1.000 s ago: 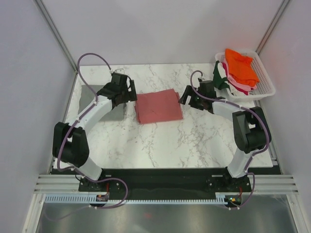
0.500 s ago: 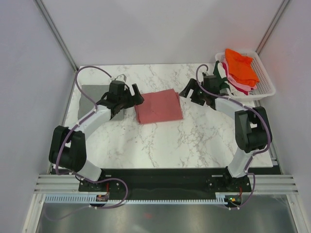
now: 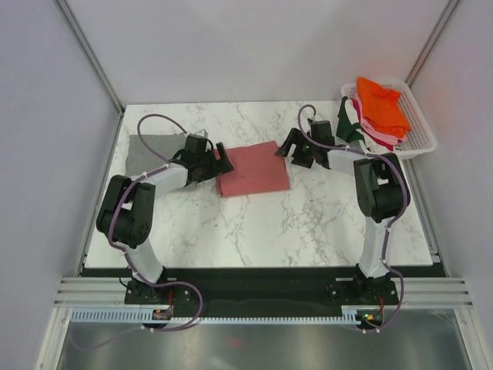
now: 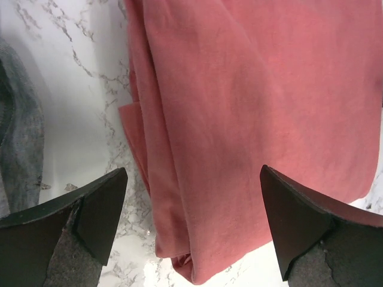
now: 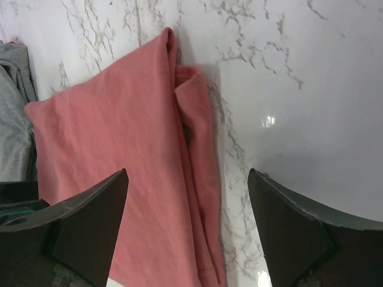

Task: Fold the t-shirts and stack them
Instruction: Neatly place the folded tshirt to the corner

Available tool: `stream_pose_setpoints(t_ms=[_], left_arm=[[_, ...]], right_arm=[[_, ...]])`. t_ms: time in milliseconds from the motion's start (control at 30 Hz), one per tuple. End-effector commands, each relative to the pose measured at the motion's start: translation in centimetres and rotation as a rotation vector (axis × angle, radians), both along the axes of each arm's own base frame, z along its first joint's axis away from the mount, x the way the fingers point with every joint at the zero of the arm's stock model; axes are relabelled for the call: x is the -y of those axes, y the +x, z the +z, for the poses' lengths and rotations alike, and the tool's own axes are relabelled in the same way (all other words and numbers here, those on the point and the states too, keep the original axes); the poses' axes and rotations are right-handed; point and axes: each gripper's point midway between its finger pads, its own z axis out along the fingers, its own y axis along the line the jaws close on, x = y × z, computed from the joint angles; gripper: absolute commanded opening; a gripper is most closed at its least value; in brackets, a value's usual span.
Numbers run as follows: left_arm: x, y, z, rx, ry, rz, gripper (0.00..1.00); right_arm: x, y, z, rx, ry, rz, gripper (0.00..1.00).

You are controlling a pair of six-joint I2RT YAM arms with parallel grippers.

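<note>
Seen from above, a white marble table (image 3: 254,223) fills the middle of the frame, with two black and white robot arms reaching in from the bottom edge. A salmon-pink t-shirt (image 3: 253,168), folded into a rough rectangle, lies flat at the centre of the table. The left claw (image 3: 221,162) sits at the shirt's left edge and the right claw (image 3: 288,151) at its upper right corner. A grey t-shirt (image 3: 150,150) lies flat at the middle left of the frame, just beside the pink one. In the upper right corner a white slatted basket (image 3: 422,139) holds a heap of shirts, with an orange t-shirt (image 3: 383,104) on top and a dark green t-shirt (image 3: 348,123) hanging over the left rim.

In the left wrist view, the left claw (image 4: 191,221) has its two dark fingers (image 4: 90,215) wide apart at the bottom corners, holding nothing. The pink shirt (image 4: 251,107) fills the frame beyond them, and a strip of grey cloth (image 4: 18,137) shows at the left edge. Whether the fingers touch the cloth cannot be told.

In the right wrist view, the right claw (image 5: 188,221) is also spread wide and empty. The pink shirt (image 5: 119,149) lies across the centre left, its folded edge running down between the fingers (image 5: 293,221).
</note>
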Motion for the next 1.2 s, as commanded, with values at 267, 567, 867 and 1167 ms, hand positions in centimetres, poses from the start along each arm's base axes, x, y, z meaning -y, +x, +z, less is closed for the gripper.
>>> stream_pose_setpoints(t_ms=[267,567,867,1167], left_arm=[[-0.1,3.4,0.6,0.023,-0.039,0.066,0.98],[0.0,5.1,-1.5,-0.044,-0.052,0.096,0.91],[0.1,6.0,-2.8,-0.089,-0.052,0.127,0.81],[0.3,6.5,-3.7,-0.107,-0.058,0.105,0.73]], right_arm=[[-2.1,2.0,-3.2,-0.034,-0.09,0.006,0.82],[-1.9,2.4,-4.5,-0.059,-0.144,0.002,0.62],[-2.4,2.5,-5.1,-0.072,-0.147,0.012,0.55],[-2.7,2.5,-4.9,-0.069,-0.135,0.035,0.55]])
